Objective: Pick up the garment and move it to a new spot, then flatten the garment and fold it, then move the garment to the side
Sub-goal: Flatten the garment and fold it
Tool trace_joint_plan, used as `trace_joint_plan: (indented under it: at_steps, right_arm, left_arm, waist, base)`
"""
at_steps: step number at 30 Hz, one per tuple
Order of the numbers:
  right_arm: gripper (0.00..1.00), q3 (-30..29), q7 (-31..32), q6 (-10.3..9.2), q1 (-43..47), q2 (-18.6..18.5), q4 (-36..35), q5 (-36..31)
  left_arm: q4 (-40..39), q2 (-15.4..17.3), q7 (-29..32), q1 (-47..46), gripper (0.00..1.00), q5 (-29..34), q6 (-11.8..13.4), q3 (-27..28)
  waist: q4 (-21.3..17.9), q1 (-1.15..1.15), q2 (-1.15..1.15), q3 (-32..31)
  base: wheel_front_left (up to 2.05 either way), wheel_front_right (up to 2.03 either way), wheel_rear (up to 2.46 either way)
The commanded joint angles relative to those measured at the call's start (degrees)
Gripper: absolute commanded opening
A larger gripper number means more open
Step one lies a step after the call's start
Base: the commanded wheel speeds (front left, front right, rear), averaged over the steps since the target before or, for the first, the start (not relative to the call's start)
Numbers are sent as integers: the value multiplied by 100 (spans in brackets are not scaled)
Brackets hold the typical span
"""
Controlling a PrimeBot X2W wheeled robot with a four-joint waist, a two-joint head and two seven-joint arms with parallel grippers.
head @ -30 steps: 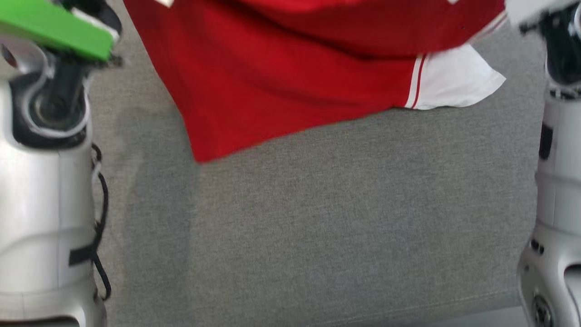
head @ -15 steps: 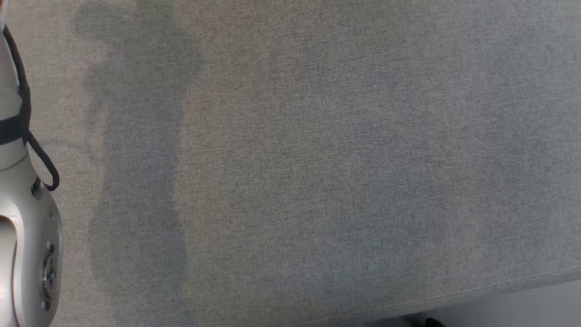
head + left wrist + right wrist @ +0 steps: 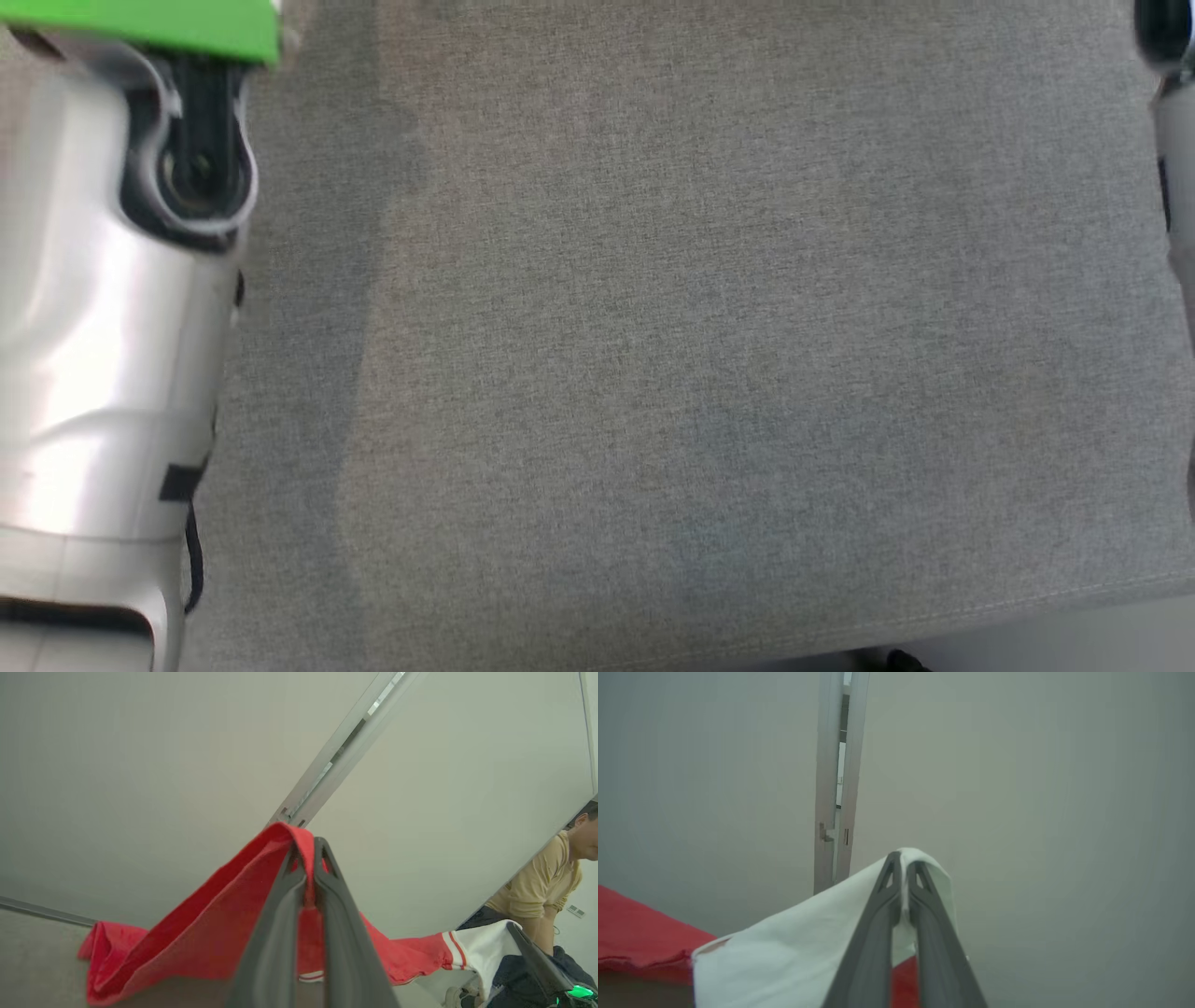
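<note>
Grey fabric tabletop [image 3: 653, 373] spreads out under the arms. The red garment [image 3: 187, 942] hangs strung between both claws, up against a pale wall [image 3: 117, 765]. A person [image 3: 537, 891] in a tan shirt is off at the edge of the left wrist view. Left claw [image 3: 309, 851] is clamped tight on a red fold, right claw [image 3: 903, 858] pinched closed on the white sleeve [image 3: 794, 942].

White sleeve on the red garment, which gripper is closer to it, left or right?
Right. The right gripper is shut on the white sleeve itself. The left gripper is shut on the red cloth, with a stretch of fabric between it and the sleeve.
</note>
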Motion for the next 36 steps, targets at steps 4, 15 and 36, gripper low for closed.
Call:
trace_joint_plan:
  at_steps: [4,15,36]
  right_arm:
    - [0,44,521,-8,1307,-218,-233,613]
    - [0,-804,3126,-9,4655,-68,-2053,1123]
    - [0,-2179,5341,-9,7471,1392,-4432,429]
  left_arm:
    - [326,115,-44,1009,0,-238,-25,-374]
    - [695,486,189,2984,0,-486,-14,-1083]
    - [-469,864,472,5078,0,-748,1186,-1216]
  waist:
    - [107,0,0,-475]
    - [170,0,0,-1700]
    - [271,0,0,-2341]
  base:
    - [0,0,0]
    - [0,0,0]
    - [0,0,0]
